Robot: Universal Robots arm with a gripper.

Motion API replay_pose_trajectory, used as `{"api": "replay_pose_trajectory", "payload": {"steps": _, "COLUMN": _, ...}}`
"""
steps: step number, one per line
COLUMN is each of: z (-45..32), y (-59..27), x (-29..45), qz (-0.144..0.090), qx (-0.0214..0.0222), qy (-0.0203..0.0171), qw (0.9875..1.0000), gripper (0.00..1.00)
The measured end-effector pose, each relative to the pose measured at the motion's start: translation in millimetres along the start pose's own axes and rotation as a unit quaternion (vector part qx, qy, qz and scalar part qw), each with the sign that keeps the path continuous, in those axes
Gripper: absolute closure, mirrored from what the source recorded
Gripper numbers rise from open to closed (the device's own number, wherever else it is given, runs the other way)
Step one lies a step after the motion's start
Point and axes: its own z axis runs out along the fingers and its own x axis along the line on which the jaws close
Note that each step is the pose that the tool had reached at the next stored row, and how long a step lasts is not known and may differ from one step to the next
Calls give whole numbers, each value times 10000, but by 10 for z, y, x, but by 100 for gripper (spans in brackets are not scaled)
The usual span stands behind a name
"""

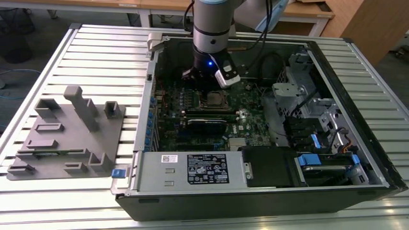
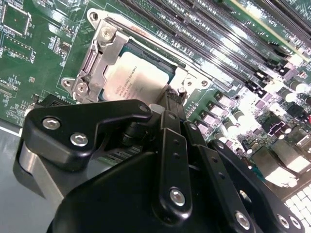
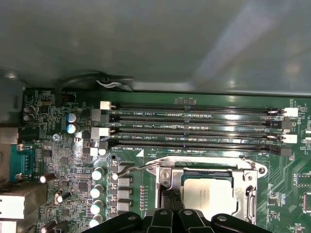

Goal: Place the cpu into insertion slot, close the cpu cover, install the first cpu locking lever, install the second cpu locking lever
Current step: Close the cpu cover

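The cpu (image 2: 138, 80) (image 3: 209, 194) lies flat in the insertion slot (image 1: 214, 99), dull silver face up. The cpu cover (image 2: 95, 60) (image 3: 214, 171) is down over it, framing the chip and hiding most of the slot. A thin wire locking lever (image 3: 133, 167) sticks out from the socket's corner toward the capacitors. My gripper (image 3: 171, 201) (image 2: 170, 104) (image 1: 208, 76) hovers right at the socket's edge beside the chip. Its black fingers (image 3: 166, 206) are pressed together, with nothing visible between them.
I am inside an open computer case (image 1: 357, 96) on a slatted table. Long black memory slots (image 3: 194, 126) run beside the socket, and a row of capacitors (image 3: 97, 174) stands nearby. A power supply (image 1: 191, 167) and drive bays (image 1: 307, 120) border the board. A grey fixture block (image 1: 67, 134) sits at the exterior view's left.
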Motion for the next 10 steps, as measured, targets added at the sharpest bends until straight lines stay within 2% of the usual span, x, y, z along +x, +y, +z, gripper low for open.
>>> {"api": "replay_pose_trajectory", "payload": {"steps": 10, "z": -18, "y": 4, "x": -3, "qz": 0, "qx": -14, "qy": -9, "qw": 10000, "gripper": 89}}
